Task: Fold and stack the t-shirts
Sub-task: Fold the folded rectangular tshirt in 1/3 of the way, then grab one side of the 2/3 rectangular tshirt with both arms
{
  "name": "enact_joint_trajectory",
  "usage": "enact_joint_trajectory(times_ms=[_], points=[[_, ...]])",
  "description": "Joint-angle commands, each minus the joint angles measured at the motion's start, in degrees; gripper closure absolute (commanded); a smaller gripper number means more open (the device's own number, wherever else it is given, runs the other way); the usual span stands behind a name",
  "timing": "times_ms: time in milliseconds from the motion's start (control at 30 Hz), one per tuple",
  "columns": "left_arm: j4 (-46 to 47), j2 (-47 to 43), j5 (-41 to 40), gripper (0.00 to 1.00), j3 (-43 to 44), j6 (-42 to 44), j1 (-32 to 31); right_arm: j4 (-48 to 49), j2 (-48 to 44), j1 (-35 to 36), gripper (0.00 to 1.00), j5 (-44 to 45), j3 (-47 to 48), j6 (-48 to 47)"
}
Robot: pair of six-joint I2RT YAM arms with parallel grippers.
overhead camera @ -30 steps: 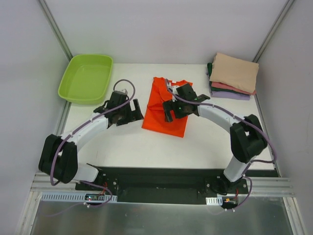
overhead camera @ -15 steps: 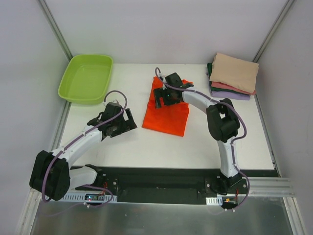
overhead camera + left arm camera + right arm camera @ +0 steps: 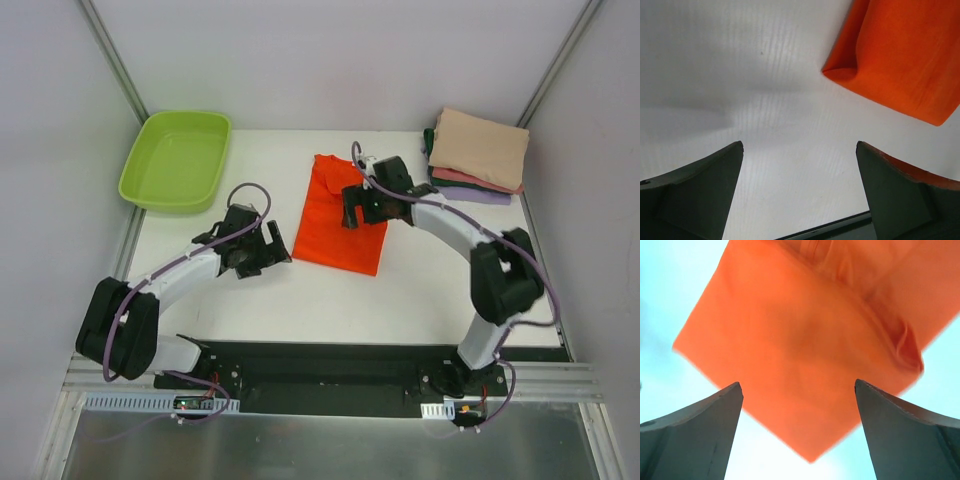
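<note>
The bright orange t-shirt (image 3: 335, 220) lies in the middle of the table as a folded rectangle. My right gripper (image 3: 350, 208) is open and empty above its upper right part; the right wrist view shows the orange cloth (image 3: 805, 335) under my gripper (image 3: 797, 390), with a corner of it pointing between the fingers. My left gripper (image 3: 276, 246) is open and empty over bare table just left of the shirt's near left corner, which shows in the left wrist view (image 3: 900, 55) beyond my gripper (image 3: 799, 150). Folded t-shirts are stacked at the back right, tan (image 3: 480, 145) on top, then salmon-pink (image 3: 470, 180), purple (image 3: 470, 195) and dark green (image 3: 430, 145).
A lime-green plastic tub (image 3: 175, 160) stands at the back left corner. The table's (image 3: 300, 300) near edge meets a black base rail (image 3: 330, 365). Grey walls close in the back and both sides.
The right gripper swung from the shirt's middle to its upper left, then to its upper right. The left gripper drew back, then returned beside the shirt.
</note>
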Motion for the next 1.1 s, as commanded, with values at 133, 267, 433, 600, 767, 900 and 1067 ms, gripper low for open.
enact_joint_trajectory(times_ms=[133, 267, 433, 600, 767, 900, 1067], points=[[7.37, 13.48, 9.2, 0.15, 10.25, -0.93, 0.72, 9.3, -29.61, 0.36, 0.04, -8.11, -29.32, -3.28], [8.42, 18.94, 13.07, 0.23, 12.99, -1.11, 0.55, 9.57, -34.45, 0.36, 0.04, -8.57, -35.76, -3.0], [8.42, 22.46, 10.62, 0.45, 12.73, -3.21, 0.37, 9.75, -35.95, 1.59, 0.04, -6.37, -40.16, -5.73], [8.51, 23.96, 10.35, 0.64, 11.67, -3.75, 0.37, 9.83, -36.22, 2.47, 0.04, -2.77, -41.65, -5.56], [8.42, 26.51, 9.99, 0.79, 12.55, -3.39, 0.37, 7.91, -35.96, 5.53, 0.04, -0.84, -41.66, -9.06], [8.33, 27.74, 9.65, 1.0, 13.34, -2.95, 0.37, 3.95, -34.03, 11.41, 0.03, 6.09, -39.38, -14.42], [8.07, 25.99, 7.45, 1.0, 12.03, -2.43, 0.37, -0.97, -27.88, 15.56, 0.06, 11.54, -33.41, -19.0]])
